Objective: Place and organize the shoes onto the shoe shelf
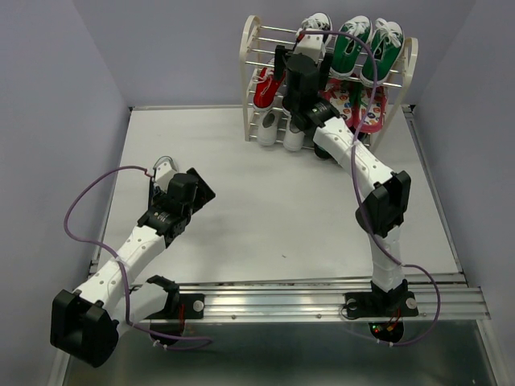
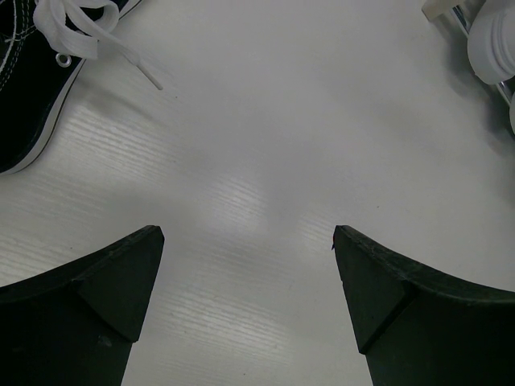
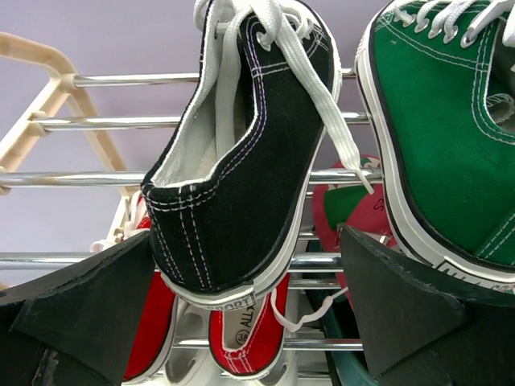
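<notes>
Left wrist: black sneaker (image 2: 24, 84) half offscreen.

Bright, even overhead light, soft glare on the white table (image 2: 257, 201), faint shadows, sharp focus.

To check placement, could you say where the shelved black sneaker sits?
Top view: black sneaker sits on the shoe shelf, top tier, left of green sneakers.

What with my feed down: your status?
Both open. Right gripper at black shoe on shelf, green shoe beside it. Left gripper over table, second black shoe nearby.
</notes>
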Robot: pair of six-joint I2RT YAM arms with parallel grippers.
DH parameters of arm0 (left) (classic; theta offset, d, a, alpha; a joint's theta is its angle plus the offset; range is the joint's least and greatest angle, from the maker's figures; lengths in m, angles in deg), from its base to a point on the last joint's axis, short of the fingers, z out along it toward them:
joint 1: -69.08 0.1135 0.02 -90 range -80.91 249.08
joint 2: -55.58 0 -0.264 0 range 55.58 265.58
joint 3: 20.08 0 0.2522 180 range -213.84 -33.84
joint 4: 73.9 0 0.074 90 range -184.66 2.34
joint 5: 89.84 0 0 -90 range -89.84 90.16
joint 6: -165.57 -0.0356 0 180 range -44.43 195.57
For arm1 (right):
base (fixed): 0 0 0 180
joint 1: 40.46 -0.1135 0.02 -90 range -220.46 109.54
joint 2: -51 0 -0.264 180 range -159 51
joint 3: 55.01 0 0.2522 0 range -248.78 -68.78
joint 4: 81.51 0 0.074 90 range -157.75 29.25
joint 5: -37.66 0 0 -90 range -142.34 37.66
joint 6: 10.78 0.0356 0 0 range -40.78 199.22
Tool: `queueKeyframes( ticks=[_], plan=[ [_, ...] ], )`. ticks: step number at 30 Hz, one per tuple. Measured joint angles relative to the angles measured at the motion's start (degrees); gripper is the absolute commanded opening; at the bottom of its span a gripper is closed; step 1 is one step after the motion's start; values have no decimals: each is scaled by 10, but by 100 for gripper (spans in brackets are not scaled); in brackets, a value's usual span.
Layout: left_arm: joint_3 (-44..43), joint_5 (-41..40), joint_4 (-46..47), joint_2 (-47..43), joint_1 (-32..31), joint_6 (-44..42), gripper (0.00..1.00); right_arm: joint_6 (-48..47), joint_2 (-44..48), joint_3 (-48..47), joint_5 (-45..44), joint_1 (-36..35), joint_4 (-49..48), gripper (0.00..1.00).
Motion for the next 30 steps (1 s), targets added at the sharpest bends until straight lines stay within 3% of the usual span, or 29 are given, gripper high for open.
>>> queueKeyframes(
  ticks=[14,21,26,30],
  plan=[
    [0,-9,-5,0,3,1,99,-28,38,50,-16,1,-19,100],
    [-16,-30,-37,0,14,3,99,-20,84,95,53,1,-13,100],
    [-57,-59,-77,10,44,14,99,-19,150,134,104,1,14,100],
    [-65,-71,-91,18,80,23,99,-21,252,234,126,1,23,100]
  ],
)
